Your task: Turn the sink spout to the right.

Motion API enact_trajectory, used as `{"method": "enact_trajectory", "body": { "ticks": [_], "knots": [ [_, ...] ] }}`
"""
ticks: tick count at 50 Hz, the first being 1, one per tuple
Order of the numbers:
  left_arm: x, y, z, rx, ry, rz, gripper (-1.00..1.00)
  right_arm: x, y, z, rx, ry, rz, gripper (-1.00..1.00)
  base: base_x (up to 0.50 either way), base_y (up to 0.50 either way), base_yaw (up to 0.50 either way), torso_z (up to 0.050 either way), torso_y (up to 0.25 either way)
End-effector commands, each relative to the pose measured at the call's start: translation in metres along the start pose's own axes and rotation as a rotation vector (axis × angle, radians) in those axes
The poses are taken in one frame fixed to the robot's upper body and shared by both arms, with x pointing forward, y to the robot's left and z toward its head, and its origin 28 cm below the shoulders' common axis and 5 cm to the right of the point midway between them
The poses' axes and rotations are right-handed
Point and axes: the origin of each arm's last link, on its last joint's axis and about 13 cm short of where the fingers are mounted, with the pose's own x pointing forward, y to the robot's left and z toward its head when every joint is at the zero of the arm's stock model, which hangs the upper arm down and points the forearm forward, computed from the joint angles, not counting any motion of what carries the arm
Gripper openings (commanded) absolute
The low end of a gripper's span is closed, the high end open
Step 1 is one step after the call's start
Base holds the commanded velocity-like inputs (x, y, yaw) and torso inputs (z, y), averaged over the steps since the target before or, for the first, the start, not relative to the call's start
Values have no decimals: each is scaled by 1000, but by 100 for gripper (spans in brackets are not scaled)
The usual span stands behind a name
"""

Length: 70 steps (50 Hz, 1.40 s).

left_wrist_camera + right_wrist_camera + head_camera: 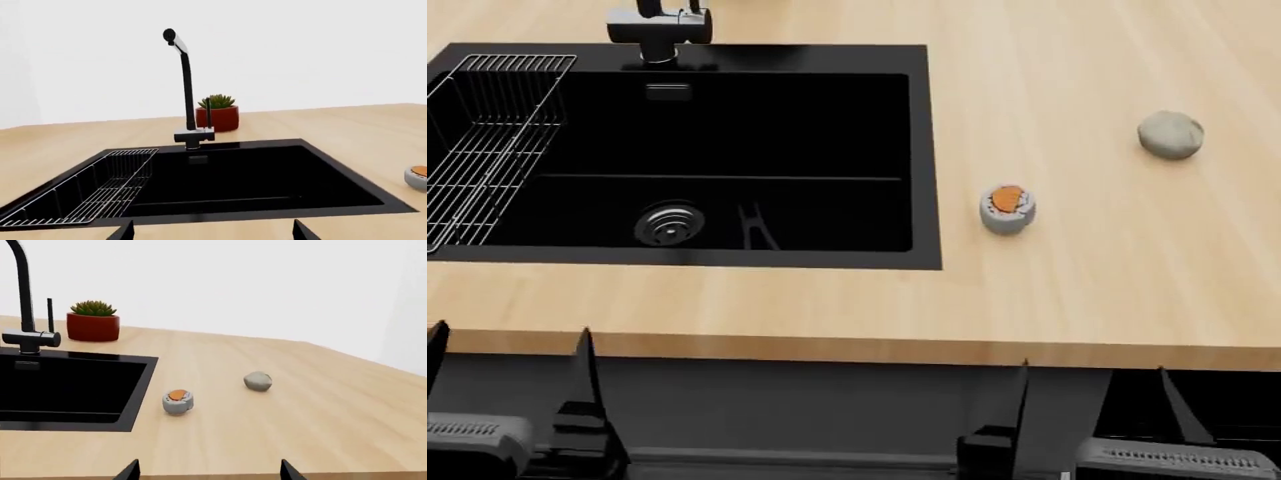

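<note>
Left wrist view shows the sink spout (187, 85), a tall thin matte-black tube on a short grey body, at the sink (347, 172) rim's 12 o'clock edge. Left gripper (510, 395) and right gripper (1092, 400) hang spread wide, holding nothing, apart from the sink.

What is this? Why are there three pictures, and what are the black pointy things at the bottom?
It is a pretend robot in a computer world. One picture comes from a camera on its head, the other two from cameras by its hands. The black points are its open pinchers, the left gripper and the right gripper, holding nothing. Ahead is a wooden counter with a black sink, a wire rack inside, a tall sink spout, a potted plant, a little sushi roll and a grey lump.
</note>
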Motion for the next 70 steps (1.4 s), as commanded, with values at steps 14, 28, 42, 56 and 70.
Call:
{"method": "enact_trajectory", "body": {
  "ticks": [14,28,42,56,70],
  "knots": [
    [23,18,58,59,-117,62,100,26,-20,50,-80,-53,-61,100,0,0,0,0,0],
    [46,25,76,94,-141,79,100,49,-29,65,-105,-59,-94,100,0,0,0,0,0],
    [51,28,75,88,-136,92,100,57,-30,76,-95,-76,-104,100,6,56,0,0,0],
    [56,27,79,91,-143,86,100,56,-32,78,-100,-87,-96,100,85,308,0,0,0],
    [56,28,78,89,-141,78,100,55,-30,78,-97,-87,-90,100,276,319,0,0,0]
  ]
}}
